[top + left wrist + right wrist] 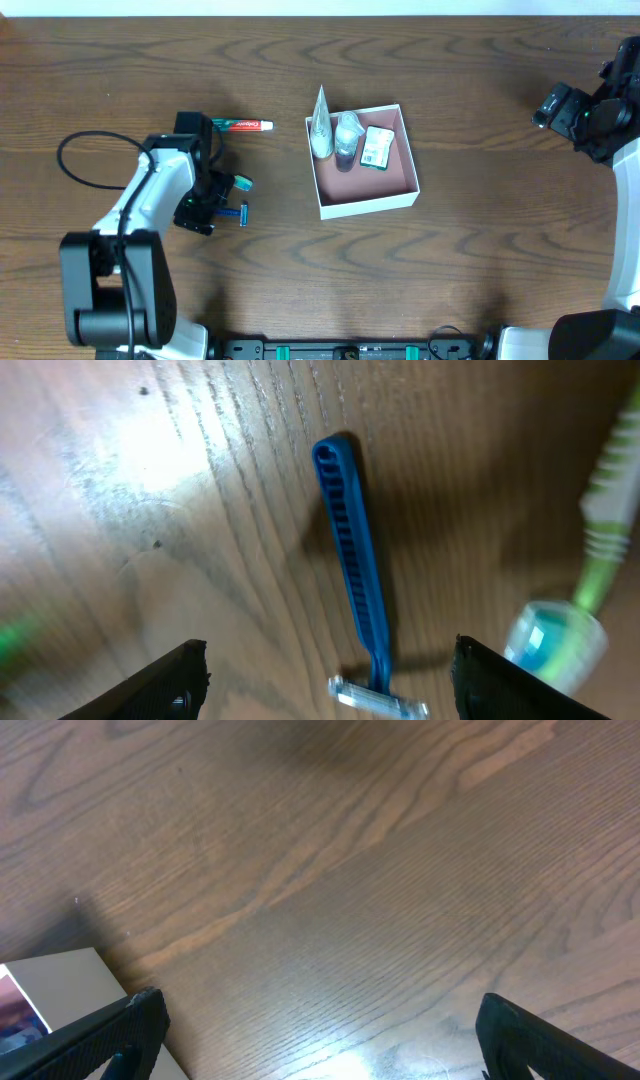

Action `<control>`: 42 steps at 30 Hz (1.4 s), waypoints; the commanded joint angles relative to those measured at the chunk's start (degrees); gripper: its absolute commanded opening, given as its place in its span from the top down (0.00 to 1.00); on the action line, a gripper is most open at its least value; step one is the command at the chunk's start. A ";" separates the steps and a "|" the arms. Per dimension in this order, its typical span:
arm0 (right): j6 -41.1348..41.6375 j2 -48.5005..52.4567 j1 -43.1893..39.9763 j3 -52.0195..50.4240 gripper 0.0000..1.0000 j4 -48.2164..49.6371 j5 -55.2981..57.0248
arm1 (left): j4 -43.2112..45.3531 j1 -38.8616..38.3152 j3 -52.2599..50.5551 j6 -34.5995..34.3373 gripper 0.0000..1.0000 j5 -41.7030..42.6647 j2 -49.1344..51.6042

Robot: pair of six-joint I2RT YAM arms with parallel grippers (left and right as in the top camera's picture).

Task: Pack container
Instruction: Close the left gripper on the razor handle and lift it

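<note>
The container [370,206], a square white-walled box with a pink-brown floor, sits mid-table. It holds a white pouch [320,130], a clear bottle [346,140] and a green box [378,147]. My left gripper [208,200] is open low over a blue razor [236,213]. In the left wrist view the razor [355,560] lies between the open fingers [330,665], untouched. My right gripper [556,108] is open and empty at the far right [320,1020]. A corner of the container [50,990] shows in the right wrist view.
A green toothbrush with a teal head [240,183] lies beside the razor and shows in the left wrist view [600,510]. A toothpaste tube [242,125] lies left of the container. The left arm's black cable [80,150] loops over the table.
</note>
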 commanded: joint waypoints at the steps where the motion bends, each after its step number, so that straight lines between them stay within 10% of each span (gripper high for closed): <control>1: -0.63 0.17 -0.33 -0.02 0.01 -0.02 0.24 | 0.55 0.33 -0.17 -1.09 0.22 0.39 3.23; 14: -0.63 0.17 -0.33 -0.02 0.01 -0.02 0.22 | 6.27 0.37 -0.37 -1.09 0.30 6.78 8.11; 24: -0.63 0.17 -0.33 -0.02 0.01 -0.02 0.22 | 10.43 0.37 -4.44 -1.07 0.65 6.80 9.07; 35: -0.63 0.17 -0.33 -0.02 0.01 -0.02 0.24 | 9.99 0.35 -5.44 4.55 0.71 6.80 9.07; 39: -0.63 0.17 -0.33 -0.02 0.01 -0.02 0.24 | 8.70 0.35 -5.44 5.60 0.94 6.78 9.07; 42: -0.63 0.17 -0.33 -0.02 0.01 -0.02 0.24 | 8.72 0.37 -5.44 9.14 0.94 6.51 9.07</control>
